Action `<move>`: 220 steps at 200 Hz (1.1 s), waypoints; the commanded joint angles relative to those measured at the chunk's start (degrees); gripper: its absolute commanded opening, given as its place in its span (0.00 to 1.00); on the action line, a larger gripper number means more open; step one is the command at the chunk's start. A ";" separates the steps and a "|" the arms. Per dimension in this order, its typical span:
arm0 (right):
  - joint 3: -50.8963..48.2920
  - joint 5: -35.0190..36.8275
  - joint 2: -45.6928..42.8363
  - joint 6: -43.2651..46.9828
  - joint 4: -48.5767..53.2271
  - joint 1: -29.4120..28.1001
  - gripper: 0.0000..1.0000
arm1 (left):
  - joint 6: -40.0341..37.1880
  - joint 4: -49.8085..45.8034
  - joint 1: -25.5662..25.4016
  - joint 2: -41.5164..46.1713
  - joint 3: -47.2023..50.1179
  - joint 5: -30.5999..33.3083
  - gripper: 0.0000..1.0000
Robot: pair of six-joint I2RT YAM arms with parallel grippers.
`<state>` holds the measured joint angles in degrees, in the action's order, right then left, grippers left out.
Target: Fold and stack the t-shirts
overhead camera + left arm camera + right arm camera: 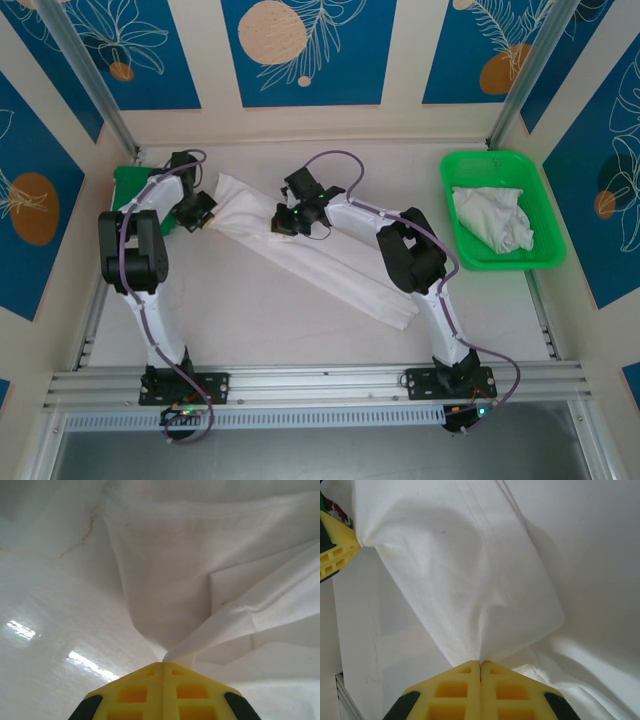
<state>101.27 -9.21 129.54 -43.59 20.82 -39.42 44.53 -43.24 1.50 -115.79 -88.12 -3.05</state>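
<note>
A white t-shirt (340,270), folded into a long strip, lies slantwise across the table from upper left to lower right. My left gripper (207,212) is at its upper-left end, shut on a pinch of the cloth (165,570); the yellow jaws (162,663) meet with fabric rising from between them. My right gripper (280,225) is a little further along the same end, also shut on a fold of the t-shirt (460,570), the cloth drawn up from its tips (480,661). A second white t-shirt (492,218) lies crumpled in the green tray (500,158).
The green tray stands at the back right. Another green object (128,185) sits at the back left behind my left arm. In the right wrist view the left gripper's yellow fingers (337,550) show at the upper left, holding the same cloth edge.
</note>
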 commanded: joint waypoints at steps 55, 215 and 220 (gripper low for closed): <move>-4.96 7.21 -7.66 3.52 -1.39 -0.92 0.63 | -0.84 -1.01 -2.44 6.12 -2.18 5.79 0.63; -21.93 17.78 -21.38 9.70 -2.59 3.44 0.58 | -17.59 -12.96 -7.81 -29.89 -38.88 -1.67 0.52; -22.42 18.22 -21.68 9.86 -1.97 3.66 0.58 | -18.23 -13.12 -7.82 -30.86 -40.21 -1.89 0.54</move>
<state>80.55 6.13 111.53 -35.88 17.32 -36.27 32.95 -50.94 -6.17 -140.16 -122.69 -3.57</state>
